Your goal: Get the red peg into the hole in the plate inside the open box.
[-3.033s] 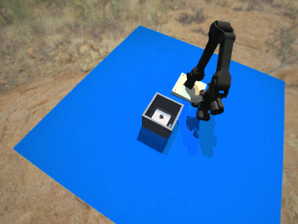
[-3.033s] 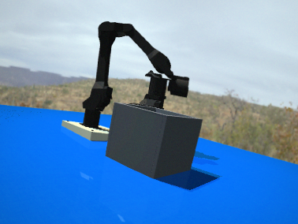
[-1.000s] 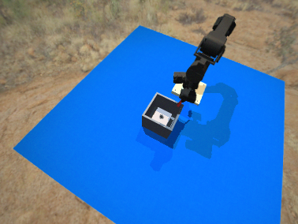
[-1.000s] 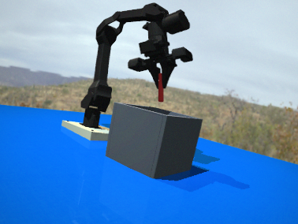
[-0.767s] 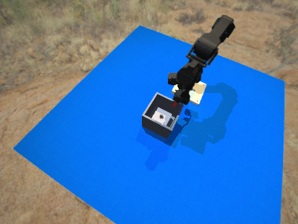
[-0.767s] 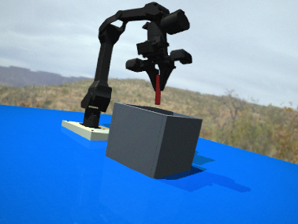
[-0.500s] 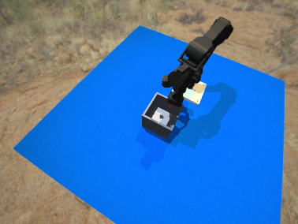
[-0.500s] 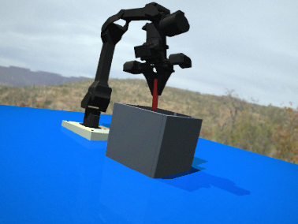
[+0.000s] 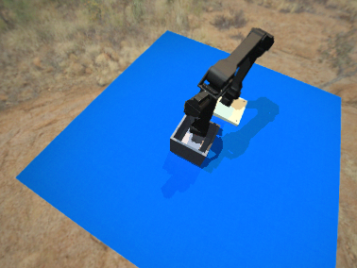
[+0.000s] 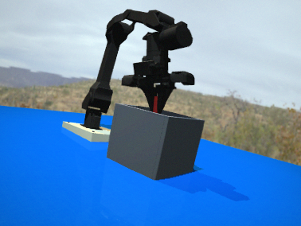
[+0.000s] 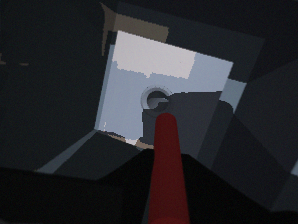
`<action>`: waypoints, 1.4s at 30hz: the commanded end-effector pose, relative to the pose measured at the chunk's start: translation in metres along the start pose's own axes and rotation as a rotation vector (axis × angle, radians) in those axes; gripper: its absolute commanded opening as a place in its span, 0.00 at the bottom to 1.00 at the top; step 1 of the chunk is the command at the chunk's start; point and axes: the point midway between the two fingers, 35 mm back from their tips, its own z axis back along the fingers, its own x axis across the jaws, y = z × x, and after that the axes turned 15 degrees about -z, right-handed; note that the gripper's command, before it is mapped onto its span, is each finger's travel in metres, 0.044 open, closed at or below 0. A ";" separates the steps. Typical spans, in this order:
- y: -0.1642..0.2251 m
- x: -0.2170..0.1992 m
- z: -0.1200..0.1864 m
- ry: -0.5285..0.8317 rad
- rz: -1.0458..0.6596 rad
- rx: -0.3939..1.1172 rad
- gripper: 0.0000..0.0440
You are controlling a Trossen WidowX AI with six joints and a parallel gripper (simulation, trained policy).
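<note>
Spread under everything, a blue mat (image 9: 118, 104) (image 10: 60, 179). Rising from its pale base (image 10: 71, 127) (image 9: 236, 118), then reaching across and bending down, the black arm (image 9: 241, 57) (image 10: 109, 65), likely so as to work straight down through an open top. Below the wrist, the grey box (image 9: 189, 153) (image 10: 135, 139) (image 11: 215, 40), with walls leaving only a way in from above. At the bottom, the pale plate (image 11: 150, 55) (image 9: 188, 136). Pointing down at the box's mouth, the gripper (image 9: 198, 137) (image 10: 157, 108) (image 11: 165, 159), with jaws closed on the red peg (image 10: 155, 104) (image 11: 167, 150). Held lengthwise between the fingers, free end foremost, probably to let that end enter first. Seen from the wrist, just beside the hole (image 11: 158, 101) in view; not inserted. Probably needing a small sideways correction before lowering, or else likely to catch the rim.

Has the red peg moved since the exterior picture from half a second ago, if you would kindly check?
Yes: down. The peg has sunk behind the wall of the box, with less of it showing above the rim.
</note>
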 end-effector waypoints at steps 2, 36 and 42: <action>-0.001 0.003 -0.014 0.015 0.011 0.020 0.01; -0.001 0.028 -0.036 0.038 0.071 0.144 0.26; 0.002 0.037 -0.022 0.004 0.061 0.214 0.34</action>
